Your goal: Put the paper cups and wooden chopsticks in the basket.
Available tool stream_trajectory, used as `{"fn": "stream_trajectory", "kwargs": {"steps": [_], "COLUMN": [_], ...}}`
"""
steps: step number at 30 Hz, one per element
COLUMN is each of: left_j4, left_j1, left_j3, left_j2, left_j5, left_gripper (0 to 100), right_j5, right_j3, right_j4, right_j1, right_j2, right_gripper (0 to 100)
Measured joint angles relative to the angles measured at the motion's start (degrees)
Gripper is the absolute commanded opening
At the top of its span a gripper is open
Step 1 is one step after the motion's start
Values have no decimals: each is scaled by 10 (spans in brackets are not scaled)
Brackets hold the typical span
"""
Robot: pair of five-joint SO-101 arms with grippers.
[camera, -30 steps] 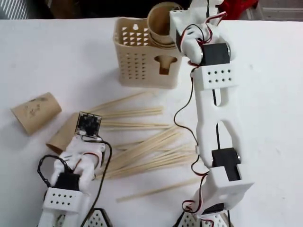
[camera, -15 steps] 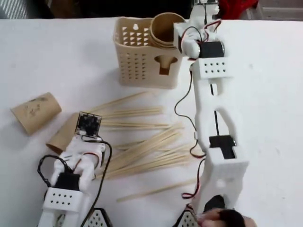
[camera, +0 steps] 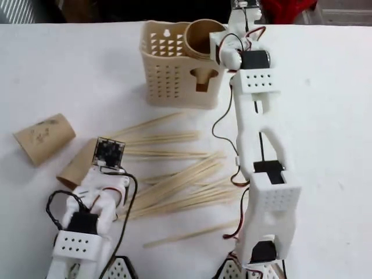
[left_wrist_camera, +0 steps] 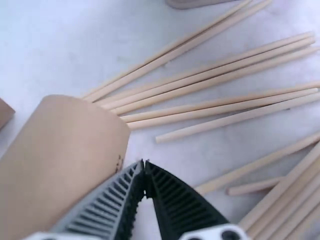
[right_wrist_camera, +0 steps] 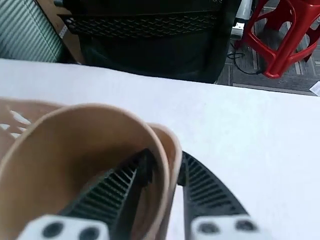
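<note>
Gripping the rim of an upright paper cup, mouth up, my right pincer holds it at the basket's right end. My left pincer is closed on nothing, just beside a second cup lying on its side. The wooden chopsticks lie flat on the counter before the basket, mostly lengthwise along its front.

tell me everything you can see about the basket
The basket is cream, plastic-looking, its walls pierced by rows of small holes, with a keyhole-shaped cutout in the near wall. It stands upright on the white table beyond the chopsticks. A brown paper cup rises from one end, its rim gripped by the right tool.
</note>
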Motion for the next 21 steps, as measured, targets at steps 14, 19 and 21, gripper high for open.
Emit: {"fn": "stream_trajectory", "kwargs": {"steps": [14, 19, 21], "left_j4": [0, 0, 0], "left_j1": [0, 0, 0], "left_j3": [0, 0, 0], "left_j2": [0, 0, 0], "left_j5": [0, 0, 0], "left_gripper": [25, 25, 25], "right_j5": [105, 107, 107], "right_j3": [-230, -245, -249], "right_j4": [379, 433, 434], "right_j1": [-7, -11, -11], "right_j2": [22, 19, 20], "right_gripper": [16, 16, 15]}}
